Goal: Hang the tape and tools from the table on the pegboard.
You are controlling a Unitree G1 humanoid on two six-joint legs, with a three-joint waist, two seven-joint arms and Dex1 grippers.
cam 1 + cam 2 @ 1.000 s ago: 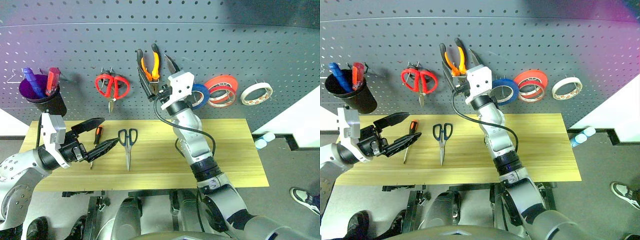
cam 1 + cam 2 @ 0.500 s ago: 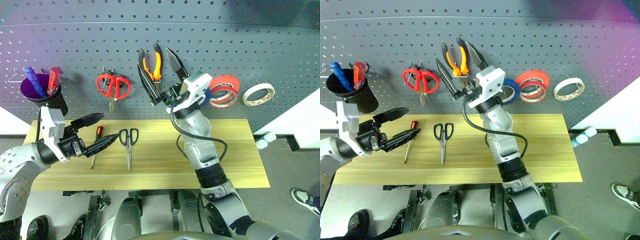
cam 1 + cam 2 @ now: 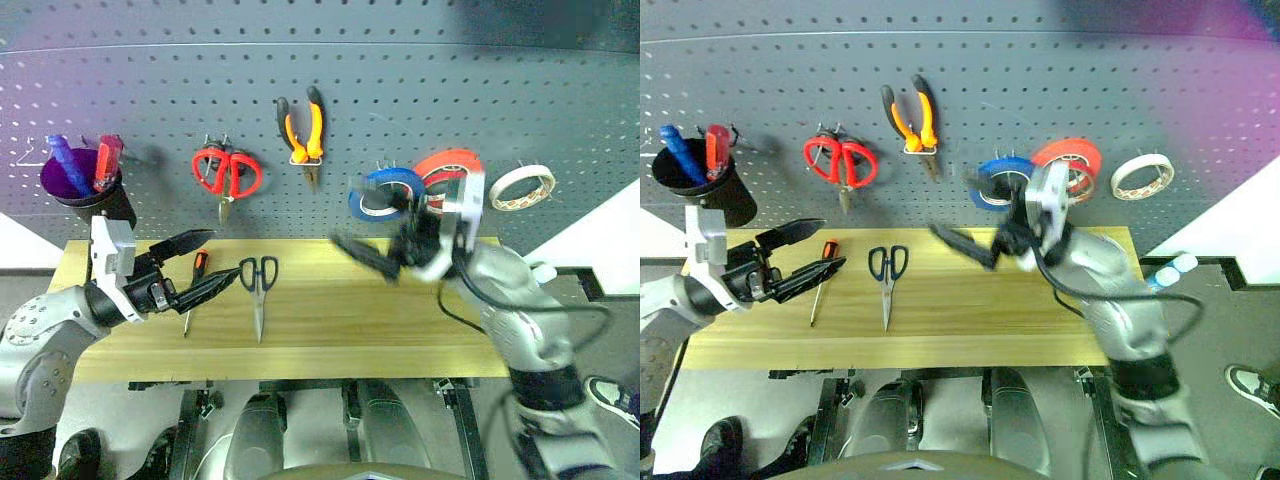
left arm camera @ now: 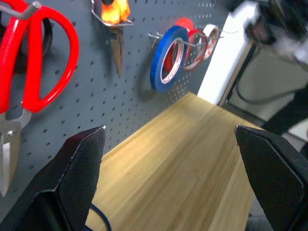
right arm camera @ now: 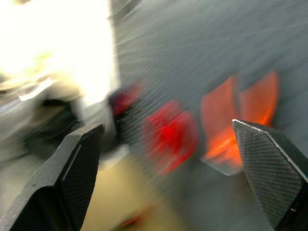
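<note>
Nearest me, my left tool point(image 3: 195, 265), fingers spread and empty, hovers beside the screwdriver point(image 3: 193, 287) on the counter point(image 3: 400, 330); scissors point(image 3: 257, 290) lie just past it. I would straddle the handle squarely. Right tool point(image 3: 365, 255) gapes empty. Beyond, pliers point(image 3: 303, 135) and tape point(image 3: 521, 187) hang on the pegboard point(image 3: 150, 90).

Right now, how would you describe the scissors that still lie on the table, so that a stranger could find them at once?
Start from the light wooden table under the grey pegboard. On its left half lie the dark-handled scissors, handles toward the board, blades pointing to the front edge. The small screwdriver beside them has an orange-and-black handle, and the other scissors, red-handled, hang on the board.
</note>
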